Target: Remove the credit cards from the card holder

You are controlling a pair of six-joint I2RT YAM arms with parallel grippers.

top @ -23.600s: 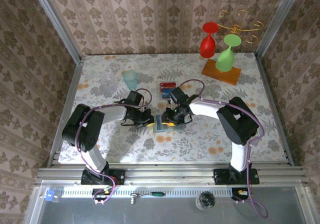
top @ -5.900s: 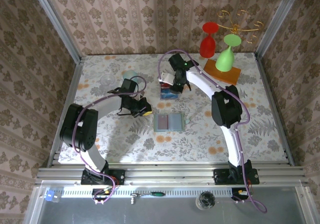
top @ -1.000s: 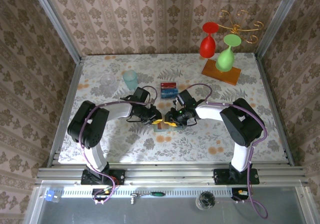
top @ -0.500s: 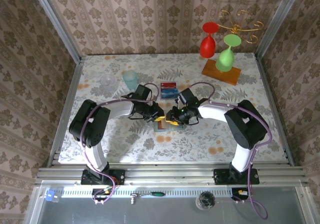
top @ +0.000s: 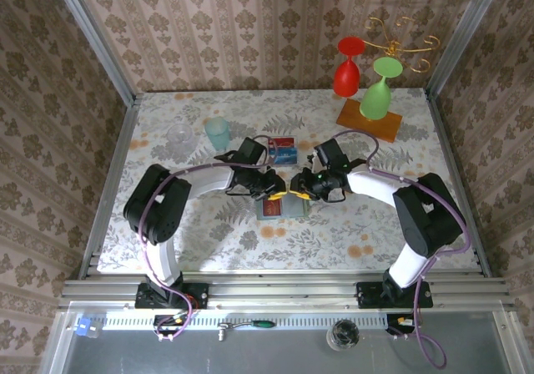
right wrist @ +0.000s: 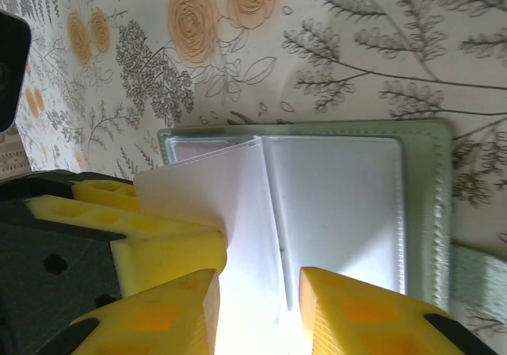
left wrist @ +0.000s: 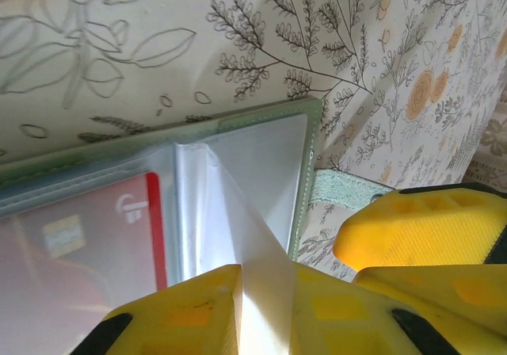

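- Left gripper [left wrist: 265, 280] part open around a clear sleeve [left wrist: 230, 212] of the open card holder [top: 284, 209] on the table [top: 209, 224]
- Right gripper [right wrist: 258, 284] released, fingers straddling that sleeve
- A red credit card [left wrist: 87, 244] sits in a pocket; other cards [top: 284, 151] lie stacked beyond

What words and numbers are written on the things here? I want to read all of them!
No word or number can be read here.
red card, inside the card holder: a small white logo mark, blurred behind the plastic, with no readable letters.
loose cards on the table, top view: any print is too small to read.
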